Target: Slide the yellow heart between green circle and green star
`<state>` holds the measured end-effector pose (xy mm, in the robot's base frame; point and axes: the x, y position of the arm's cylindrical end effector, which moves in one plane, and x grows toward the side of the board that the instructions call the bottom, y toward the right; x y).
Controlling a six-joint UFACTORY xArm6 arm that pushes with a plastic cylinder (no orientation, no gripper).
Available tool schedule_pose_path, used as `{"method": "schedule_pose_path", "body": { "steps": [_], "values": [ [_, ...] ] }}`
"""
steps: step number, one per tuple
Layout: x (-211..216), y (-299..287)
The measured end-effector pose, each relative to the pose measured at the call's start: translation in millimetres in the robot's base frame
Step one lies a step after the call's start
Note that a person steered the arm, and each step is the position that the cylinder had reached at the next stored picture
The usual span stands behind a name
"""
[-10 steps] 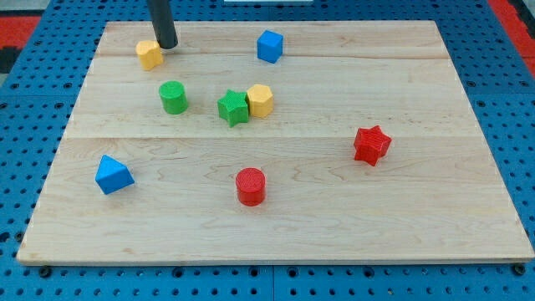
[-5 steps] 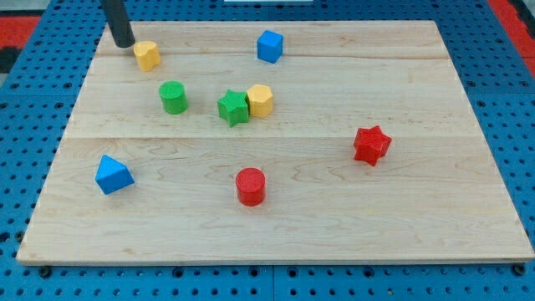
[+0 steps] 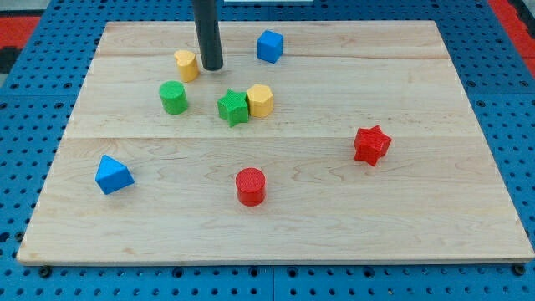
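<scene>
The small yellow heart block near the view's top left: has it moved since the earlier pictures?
Yes. The yellow heart block has slid toward the view's right and slightly down, now lying just above the green circle block, with my tip at its right.

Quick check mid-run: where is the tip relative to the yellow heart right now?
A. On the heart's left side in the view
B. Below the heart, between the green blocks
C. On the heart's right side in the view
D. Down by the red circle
C: my tip sits just right of the yellow heart, above the gap between the green circle and green star.
</scene>
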<state>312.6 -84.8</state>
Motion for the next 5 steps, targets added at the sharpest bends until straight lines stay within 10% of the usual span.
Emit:
{"method": "schedule_pose_path", "body": {
  "steps": [2, 5],
  "values": [
    [-67.5, -43.7],
    [-13.5, -39.5]
  ]
}}
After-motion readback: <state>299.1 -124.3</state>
